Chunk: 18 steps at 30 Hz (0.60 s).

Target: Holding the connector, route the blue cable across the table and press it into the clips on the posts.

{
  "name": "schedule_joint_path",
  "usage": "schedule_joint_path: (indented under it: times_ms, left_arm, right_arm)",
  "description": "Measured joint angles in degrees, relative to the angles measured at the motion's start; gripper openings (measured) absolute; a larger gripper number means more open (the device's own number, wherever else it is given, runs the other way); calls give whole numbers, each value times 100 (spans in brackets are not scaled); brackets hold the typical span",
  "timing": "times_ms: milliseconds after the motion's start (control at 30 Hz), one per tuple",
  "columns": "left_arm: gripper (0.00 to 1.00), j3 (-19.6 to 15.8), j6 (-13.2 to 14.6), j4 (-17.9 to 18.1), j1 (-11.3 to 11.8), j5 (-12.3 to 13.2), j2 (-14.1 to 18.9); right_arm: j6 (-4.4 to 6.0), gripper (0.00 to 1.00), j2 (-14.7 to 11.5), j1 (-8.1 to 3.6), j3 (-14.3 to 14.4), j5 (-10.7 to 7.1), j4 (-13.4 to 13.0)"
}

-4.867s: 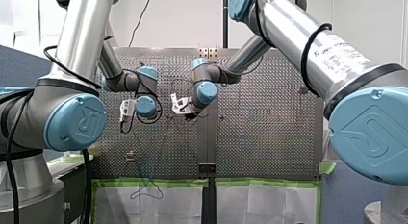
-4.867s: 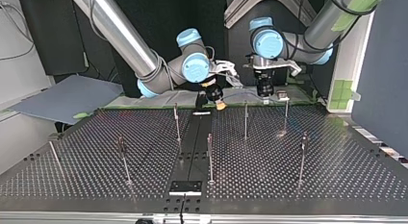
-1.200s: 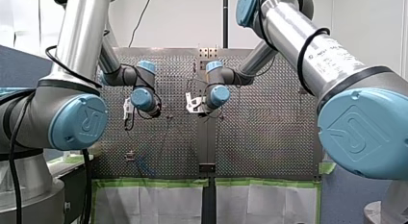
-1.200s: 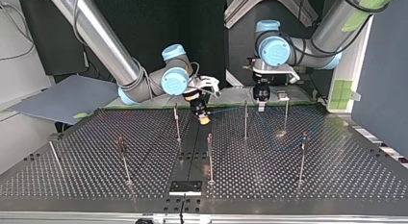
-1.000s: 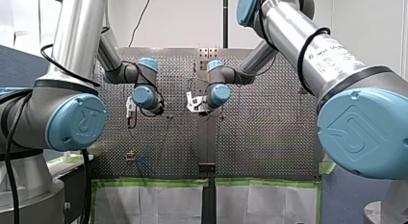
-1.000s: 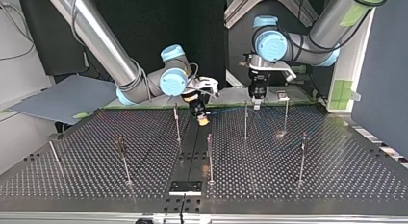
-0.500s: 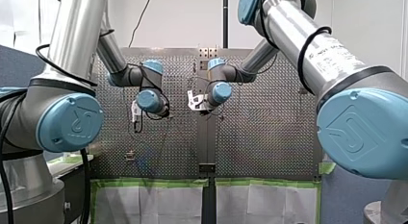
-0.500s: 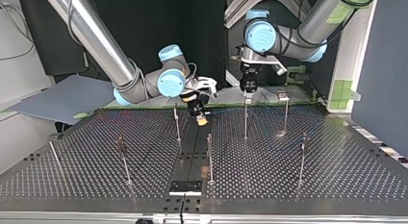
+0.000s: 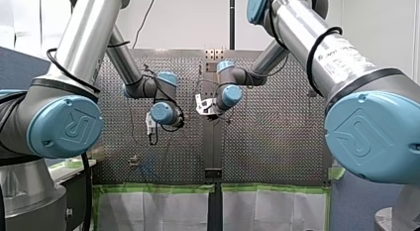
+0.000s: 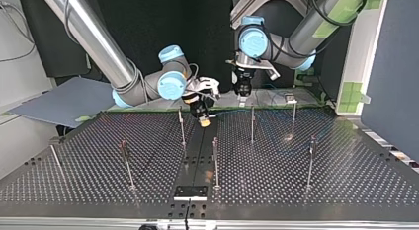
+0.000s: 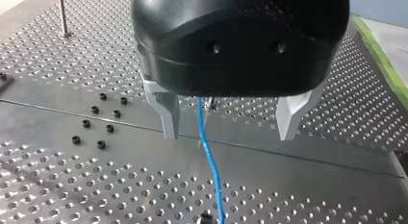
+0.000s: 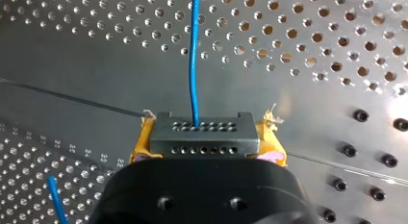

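In the right wrist view my right gripper (image 12: 202, 140) is shut on the black connector (image 12: 202, 135), held between its yellow pads (image 12: 272, 137). The blue cable (image 12: 193, 56) leaves the connector and runs ahead over the perforated table. In the top view my right gripper (image 10: 202, 119) hangs low near the table's centre seam, beside a post (image 10: 182, 124). In the left wrist view my left gripper (image 11: 228, 132) is open, and the blue cable (image 11: 209, 156) passes loosely between its metal fingers (image 11: 166, 113). In the top view my left gripper (image 10: 242, 97) hovers behind another post (image 10: 252, 124).
Several thin upright posts stand across the perforated table (image 10: 321, 185), among them one in the middle (image 10: 215, 161) and two at the top view's right (image 10: 294, 116) (image 10: 311, 158). A black plate (image 10: 190, 192) sits at the near edge. Another stretch of blue cable (image 12: 57, 200) lies beside my right gripper.
My left gripper has moved toward the top view's left and lifted slightly, still open. My right gripper has shifted slightly, still holding the connector.
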Motion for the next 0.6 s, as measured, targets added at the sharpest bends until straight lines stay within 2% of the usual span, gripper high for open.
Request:
schedule_joint_path:
  times_ms: [367,600]
  left_arm:
    - [100,179,-201,79,-62,-114,-77]
    - [100,474,-326,79,-98,-113,-357]
  right_arm:
    - [10,0,-93,-70,42,-144,1]
    - [12,0,-97,-84,64,-234,-5]
